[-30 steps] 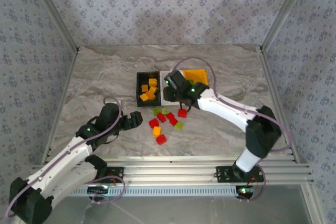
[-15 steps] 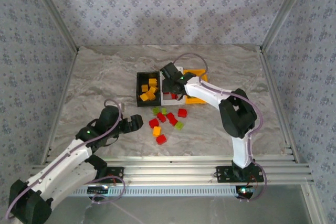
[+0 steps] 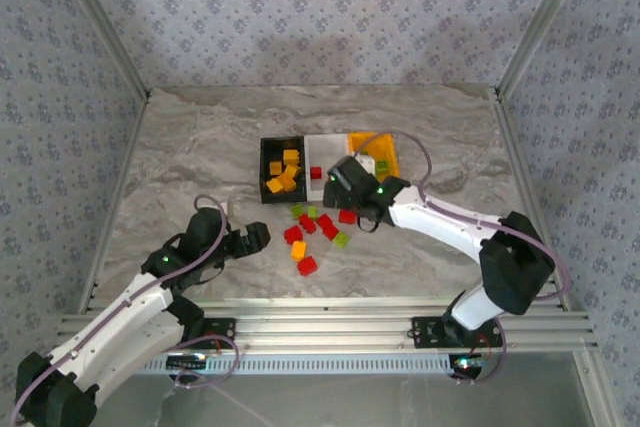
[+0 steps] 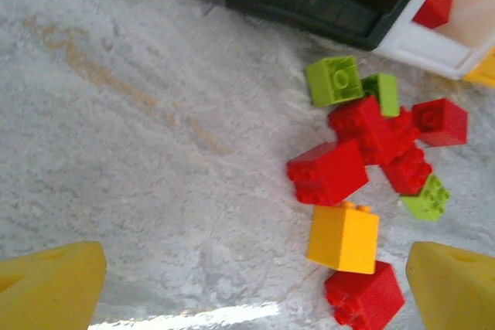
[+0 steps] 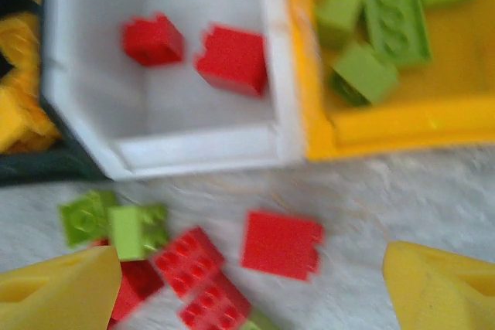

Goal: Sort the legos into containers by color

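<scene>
Red square plastic brick (image 5: 281,243) sits just ahead of the spread, empty right hand (image 5: 249,291); probably centre before closing.

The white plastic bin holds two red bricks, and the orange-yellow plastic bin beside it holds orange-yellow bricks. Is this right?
Not quite: in the right wrist view the orange-yellow plastic bin holds light green bricks. The white plastic bin does hold two red bricks.

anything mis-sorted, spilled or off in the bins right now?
Nothing stands out. The black bin holds orange-yellow bricks, the white bin two red bricks, the orange-yellow bin green bricks; no mixed colours that I can see. The loose bricks on the table in front of the bins are just unsorted.
</scene>
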